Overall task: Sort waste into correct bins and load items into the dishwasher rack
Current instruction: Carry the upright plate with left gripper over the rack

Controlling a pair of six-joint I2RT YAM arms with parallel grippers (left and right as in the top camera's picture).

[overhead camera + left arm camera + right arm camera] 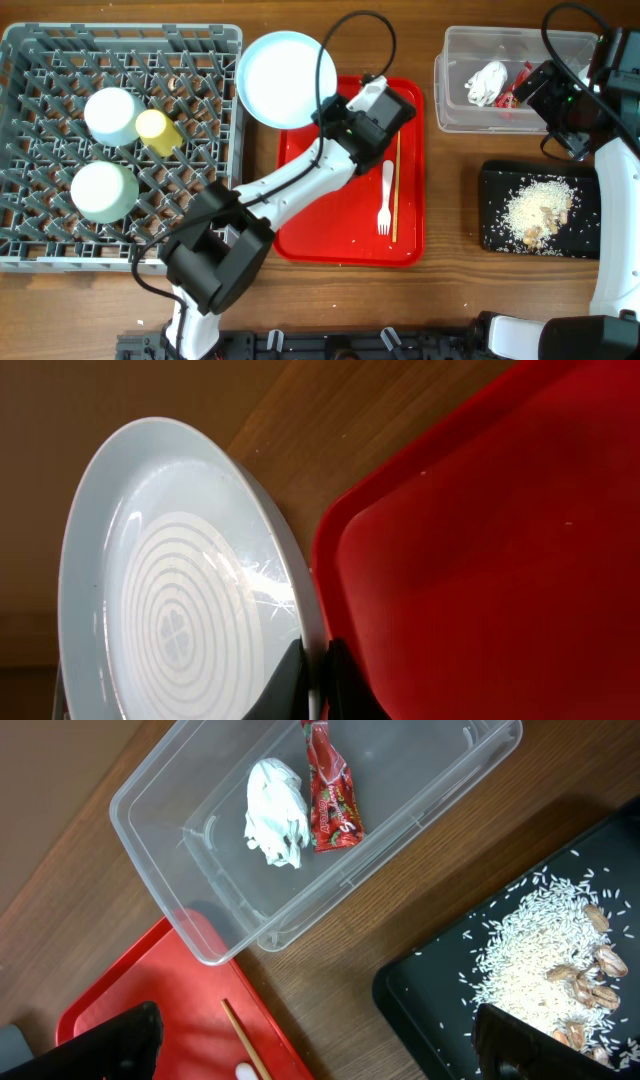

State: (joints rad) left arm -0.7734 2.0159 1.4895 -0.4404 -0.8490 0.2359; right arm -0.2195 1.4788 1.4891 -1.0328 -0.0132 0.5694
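My left gripper (318,682) is shut on the rim of the light blue plate (180,580), which hangs tilted between the red tray and the grey dishwasher rack (232,42). Two pale bowls (110,115) and a yellow cup (157,132) sit in the rack. The white tissue (277,813) and red wrapper (330,790) lie in the clear tub (200,935). Beige food scraps (540,950) cover the black tray (430,1000). Over the side of the tub nearest the black tray, my right gripper (325,1050) stands open and holds nothing.
The red serving tray (340,235) lies mid-table with a white fork (385,200) and wooden chopsticks (396,185) on it. The left arm reaches diagonally across the tray's left half. A black cable loops above the plate.
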